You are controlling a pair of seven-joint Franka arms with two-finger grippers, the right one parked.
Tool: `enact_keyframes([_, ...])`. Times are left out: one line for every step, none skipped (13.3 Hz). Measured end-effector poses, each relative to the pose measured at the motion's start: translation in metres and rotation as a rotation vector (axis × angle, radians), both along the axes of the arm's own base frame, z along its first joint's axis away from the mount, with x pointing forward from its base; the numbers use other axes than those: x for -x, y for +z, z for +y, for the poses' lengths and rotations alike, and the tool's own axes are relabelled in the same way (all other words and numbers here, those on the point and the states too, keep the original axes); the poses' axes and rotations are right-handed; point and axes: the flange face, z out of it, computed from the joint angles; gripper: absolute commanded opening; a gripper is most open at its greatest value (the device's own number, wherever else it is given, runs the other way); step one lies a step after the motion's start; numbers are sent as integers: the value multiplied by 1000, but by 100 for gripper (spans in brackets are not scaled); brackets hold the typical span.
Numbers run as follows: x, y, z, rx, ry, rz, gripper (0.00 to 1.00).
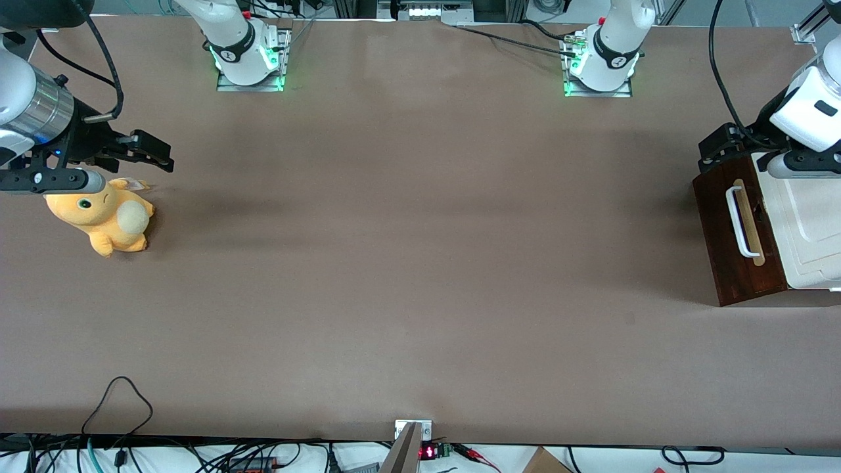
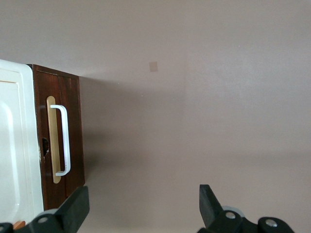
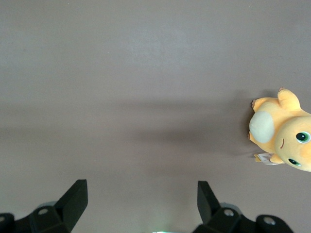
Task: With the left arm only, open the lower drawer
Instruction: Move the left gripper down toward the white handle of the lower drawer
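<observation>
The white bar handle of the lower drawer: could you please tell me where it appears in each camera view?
Front view: the white bar handle sits on the lower drawer at the working arm's end of the table, the gripper just above the drawer, open.
Left wrist view: the handle lies on the tan strip.
Right wrist view: not in it.
Shared landmark: the cream-white cabinet top.

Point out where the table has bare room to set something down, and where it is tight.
Bare: the long brown stretch between the plush toy and the lower drawer. Tight: at the cabinet top, where the left arm's gripper hangs open near the drawer's white handle.
</observation>
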Motion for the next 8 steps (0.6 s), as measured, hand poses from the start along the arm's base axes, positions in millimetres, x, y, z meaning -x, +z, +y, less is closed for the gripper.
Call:
enact_keyframes([0,0,0,0,1,3,100])
enact_keyframes([1,-1,1,-1,1,10,100])
enact_keyframes([2,-1,1,-1,2,14,100])
enact_keyframes([2,0,1,-1,2,13,100])
enact_keyframes([2,3,1,0,2,9,100])
enact_keyframes([2,5,0,0,-3,7,100])
enact_keyframes([2,6,-1,-1,-24,6,100])
enact_keyframes([1,6,-1,-1,-53,8,100])
